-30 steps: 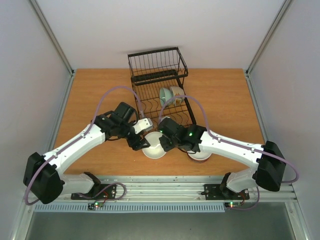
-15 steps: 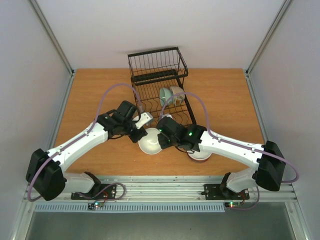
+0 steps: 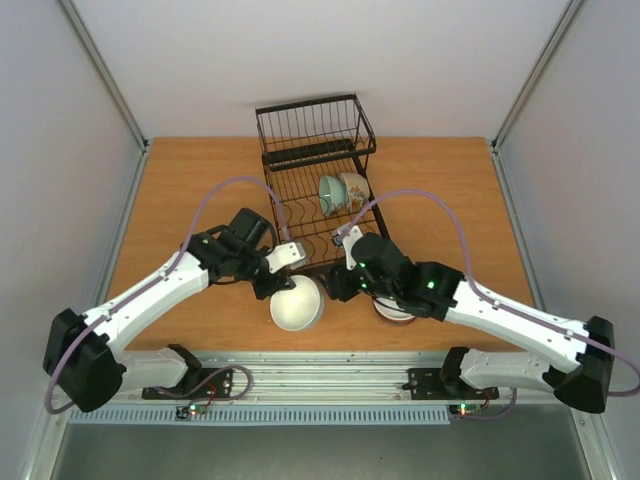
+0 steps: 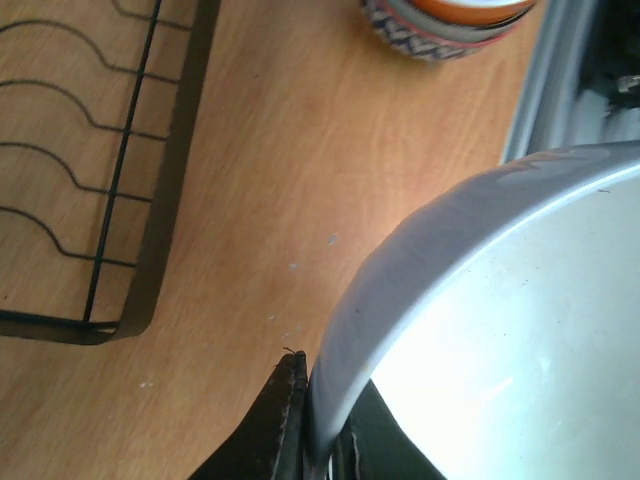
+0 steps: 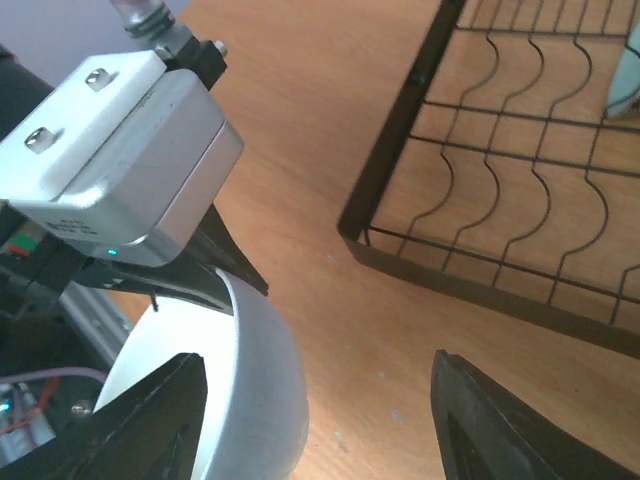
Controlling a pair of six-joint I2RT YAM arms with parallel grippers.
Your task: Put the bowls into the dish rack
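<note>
A cream bowl (image 3: 297, 303), white inside, hangs tilted just above the table, with my left gripper (image 3: 277, 287) shut on its far-left rim. In the left wrist view the left gripper (image 4: 322, 410) pinches the thin wall of that bowl (image 4: 480, 330). My right gripper (image 3: 334, 282) stands open at the bowl's right side. In the right wrist view the right gripper (image 5: 318, 405) straddles the bowl's wall (image 5: 255, 400) without squeezing it. Two bowls, pale green (image 3: 329, 192) and cream (image 3: 353, 187), stand in the black dish rack (image 3: 318, 150). A stack of bowls (image 3: 398, 311) sits under the right arm.
The stack shows an orange bowl over a patterned one (image 4: 440, 25) in the left wrist view. The rack's low front corner (image 5: 370, 235) lies close to the right fingers. The metal rail (image 3: 330, 365) runs along the table's near edge.
The left gripper has shut on the bowl's rim and the right gripper has opened and let go of it. The bowl has shifted slightly left and toward the near edge.
</note>
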